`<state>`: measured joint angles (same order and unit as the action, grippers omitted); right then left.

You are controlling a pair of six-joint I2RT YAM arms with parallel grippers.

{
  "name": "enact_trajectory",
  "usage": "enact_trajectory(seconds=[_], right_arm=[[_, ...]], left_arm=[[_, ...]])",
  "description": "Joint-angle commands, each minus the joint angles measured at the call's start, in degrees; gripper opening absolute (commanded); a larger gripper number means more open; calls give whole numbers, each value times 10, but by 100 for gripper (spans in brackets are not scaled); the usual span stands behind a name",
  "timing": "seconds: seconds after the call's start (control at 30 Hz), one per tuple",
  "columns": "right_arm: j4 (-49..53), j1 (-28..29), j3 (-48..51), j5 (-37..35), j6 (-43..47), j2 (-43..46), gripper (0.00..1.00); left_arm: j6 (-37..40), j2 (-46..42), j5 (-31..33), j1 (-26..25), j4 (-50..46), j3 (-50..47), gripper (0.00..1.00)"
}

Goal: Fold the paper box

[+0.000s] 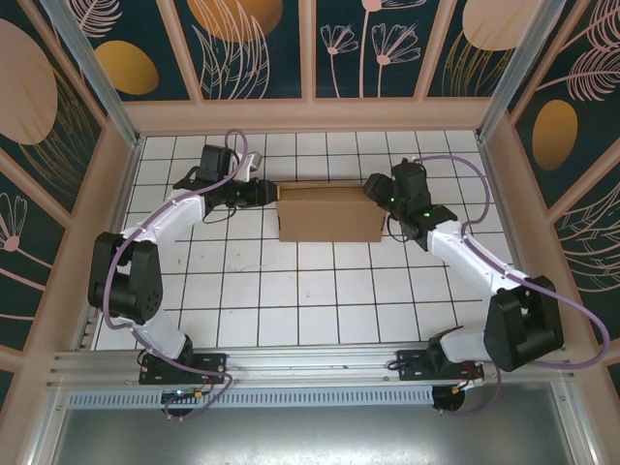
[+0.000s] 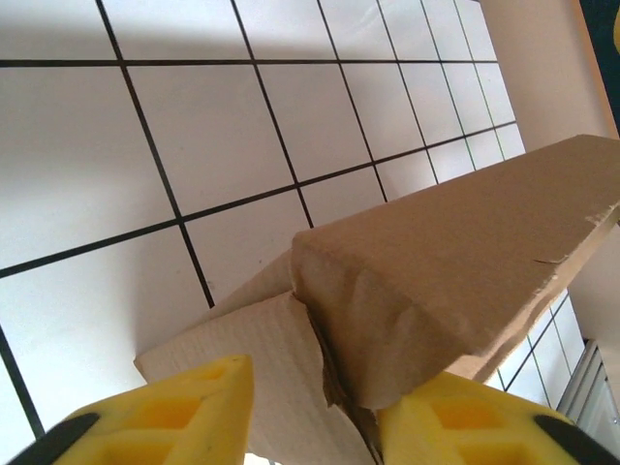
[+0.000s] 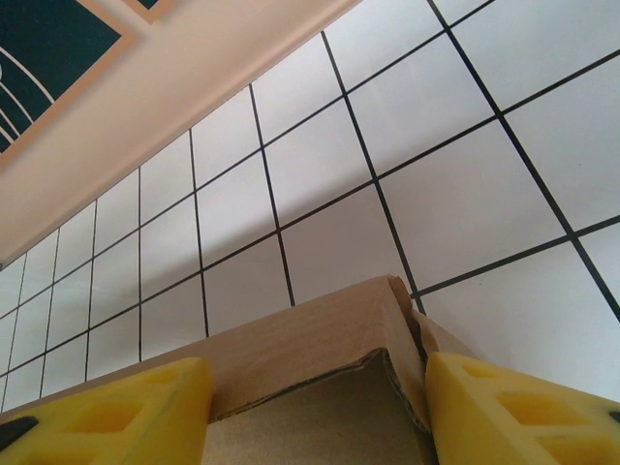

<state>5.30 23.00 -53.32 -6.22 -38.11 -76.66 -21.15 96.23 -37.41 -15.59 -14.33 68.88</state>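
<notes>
Paper box (image 1: 327, 213) lies toward the far side of the counter (image 1: 291, 310) with an arm at each end, bracing it for tucking the flaps, I judge. Left arm (image 1: 165, 218): jaws narrowly parted around a crumpled end flap (image 2: 262, 349), not clamping. Right arm (image 1: 475, 257): jaws wide astride the other corner — whether they pinch it, I can't tell.

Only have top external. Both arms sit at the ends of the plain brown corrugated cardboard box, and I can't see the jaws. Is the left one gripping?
Observer: No. The left gripper has its jaws apart. The left wrist view shows a gap between one yellow finger and the folded end of the plain brown corrugated cardboard box.
Operator: Right side?
Observer: The right gripper has its jaws straddling a corner of the box end, with cardboard filling the space between them. I can't tell if they pinch it.
</notes>
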Motion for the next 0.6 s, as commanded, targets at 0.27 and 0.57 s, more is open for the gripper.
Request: enact_trajectory(seconds=[0.27, 0.57], right_arm=[[-27, 11, 62, 16, 45, 64, 67], [-53, 12, 74, 3, 90, 114, 81]], left_arm=[[21, 4, 2, -10, -39, -23, 34], [33, 0, 6, -10, -45, -27, 34]])
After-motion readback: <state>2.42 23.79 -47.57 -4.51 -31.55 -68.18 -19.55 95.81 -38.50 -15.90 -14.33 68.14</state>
